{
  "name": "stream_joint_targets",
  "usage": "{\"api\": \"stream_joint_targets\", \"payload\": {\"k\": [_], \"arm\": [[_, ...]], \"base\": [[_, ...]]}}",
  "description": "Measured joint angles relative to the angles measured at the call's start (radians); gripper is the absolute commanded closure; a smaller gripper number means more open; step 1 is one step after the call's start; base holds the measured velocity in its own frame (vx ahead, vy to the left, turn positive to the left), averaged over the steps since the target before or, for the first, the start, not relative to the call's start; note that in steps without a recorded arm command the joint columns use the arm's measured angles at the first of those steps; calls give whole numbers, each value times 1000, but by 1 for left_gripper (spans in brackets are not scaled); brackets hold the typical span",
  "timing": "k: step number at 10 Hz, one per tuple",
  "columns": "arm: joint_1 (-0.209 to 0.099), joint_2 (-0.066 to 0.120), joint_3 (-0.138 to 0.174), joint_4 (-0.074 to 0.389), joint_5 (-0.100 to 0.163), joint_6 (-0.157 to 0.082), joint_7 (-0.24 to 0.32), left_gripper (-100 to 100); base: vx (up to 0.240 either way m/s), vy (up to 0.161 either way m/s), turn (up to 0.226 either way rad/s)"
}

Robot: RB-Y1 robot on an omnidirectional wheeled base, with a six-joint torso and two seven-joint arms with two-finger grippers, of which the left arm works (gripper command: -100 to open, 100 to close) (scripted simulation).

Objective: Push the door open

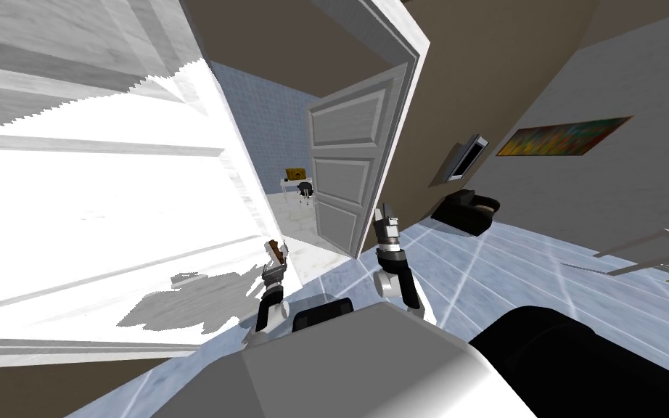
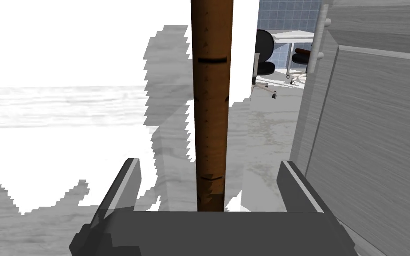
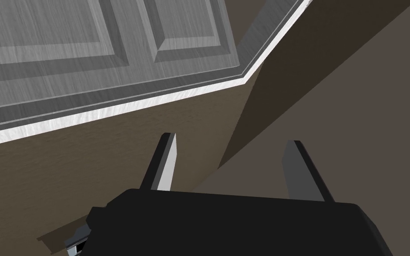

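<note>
The grey panelled door point(image 1: 346, 163) stands ajar in its white frame point(image 1: 397, 138), with a room showing through the gap on its left. My left gripper point(image 1: 276, 255) is low at that gap, open. In the left wrist view a brown rod point(image 2: 211, 102) rises between the fingers point(image 2: 130, 178) of the left gripper point(image 2: 208, 163), and neither finger touches it. The door's face point(image 2: 377, 133) lies close beside this hand. My right gripper point(image 1: 385, 216) is raised near the door's frame side and is open and empty point(image 3: 231, 138), facing the door panels point(image 3: 88, 40) and a brown wall point(image 3: 110, 151).
Beyond the door are a black office chair point(image 1: 305, 190) and a white desk point(image 1: 291, 181). A bright white panelled door stands on my left. A black armchair point(image 1: 467, 210), a wall screen point(image 1: 467, 158) and a painting point(image 1: 561, 138) are on my right.
</note>
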State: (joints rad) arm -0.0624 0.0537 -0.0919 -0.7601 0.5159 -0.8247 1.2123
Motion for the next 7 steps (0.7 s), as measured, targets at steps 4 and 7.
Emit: {"api": "stream_joint_targets", "payload": {"k": [4,7], "arm": [[-1,-5,4,18,3,-14,11,-100],[-3,-4,5,17,4,-14,12,100]], "base": [[158,40,-22],[-18,-1,-4]]}}
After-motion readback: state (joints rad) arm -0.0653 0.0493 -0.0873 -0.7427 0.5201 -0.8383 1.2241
